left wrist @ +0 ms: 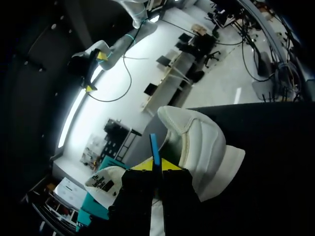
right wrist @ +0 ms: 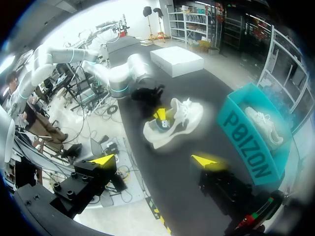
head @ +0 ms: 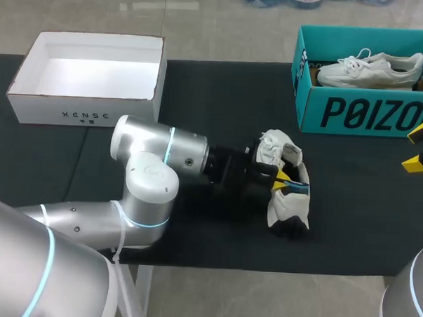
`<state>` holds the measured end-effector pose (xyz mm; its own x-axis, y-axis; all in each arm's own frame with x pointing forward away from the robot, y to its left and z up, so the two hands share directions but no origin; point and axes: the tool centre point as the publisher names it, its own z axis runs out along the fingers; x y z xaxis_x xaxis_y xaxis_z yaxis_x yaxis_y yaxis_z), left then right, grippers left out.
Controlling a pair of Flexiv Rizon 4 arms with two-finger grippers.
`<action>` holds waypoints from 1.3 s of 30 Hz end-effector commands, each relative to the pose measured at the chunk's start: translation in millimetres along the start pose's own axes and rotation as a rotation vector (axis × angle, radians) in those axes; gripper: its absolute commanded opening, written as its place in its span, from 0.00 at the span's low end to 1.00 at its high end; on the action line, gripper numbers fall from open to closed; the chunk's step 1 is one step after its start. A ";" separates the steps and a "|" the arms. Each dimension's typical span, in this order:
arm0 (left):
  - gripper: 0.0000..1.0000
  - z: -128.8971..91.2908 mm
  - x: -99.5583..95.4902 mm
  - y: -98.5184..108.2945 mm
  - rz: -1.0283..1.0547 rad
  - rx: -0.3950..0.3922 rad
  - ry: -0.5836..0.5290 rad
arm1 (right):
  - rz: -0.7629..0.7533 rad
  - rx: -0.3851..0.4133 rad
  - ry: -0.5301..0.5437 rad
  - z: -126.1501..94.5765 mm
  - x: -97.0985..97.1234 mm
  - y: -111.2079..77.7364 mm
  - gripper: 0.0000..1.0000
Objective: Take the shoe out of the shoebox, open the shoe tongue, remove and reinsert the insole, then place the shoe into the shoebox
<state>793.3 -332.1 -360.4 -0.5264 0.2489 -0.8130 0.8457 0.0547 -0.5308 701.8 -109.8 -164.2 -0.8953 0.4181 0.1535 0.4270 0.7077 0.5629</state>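
Our left gripper (head: 281, 177) reaches into the white fabric sneaker (head: 288, 212), which stands upright on the black table (head: 214, 95). Its fingers pinch the thin blue insole (left wrist: 155, 146). Our right gripper (head: 420, 147) hovers spread beside the teal cardboard shoebox (head: 368, 113).

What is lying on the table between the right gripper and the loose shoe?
Nothing. Between the right gripper and the shoe there is only bare black table, as the right wrist view shows; the head view agrees.
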 end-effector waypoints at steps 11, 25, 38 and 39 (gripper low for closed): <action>0.87 -10.5 6.7 -7.3 -0.012 -0.005 0.030 | 0.001 0.002 -0.002 0.6 0.6 -0.5 1.00; 1.00 -45.3 -14.6 -32.5 0.039 -0.030 0.108 | 0.001 0.002 -0.002 0.6 0.6 -0.5 1.00; 1.00 -70.0 -26.6 -38.4 0.054 -0.069 0.615 | 0.001 0.002 -0.002 0.6 0.6 -0.5 1.00; 1.00 -71.5 -25.4 -38.8 0.041 -0.071 0.647 | 0.001 0.002 -0.002 0.6 0.6 -0.5 1.00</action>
<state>777.7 -276.7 -310.8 -0.4225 0.5390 -0.7287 0.8830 0.0635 -0.4650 701.8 -109.8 -164.2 -0.8953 0.4183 0.1535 0.4271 0.7076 0.5629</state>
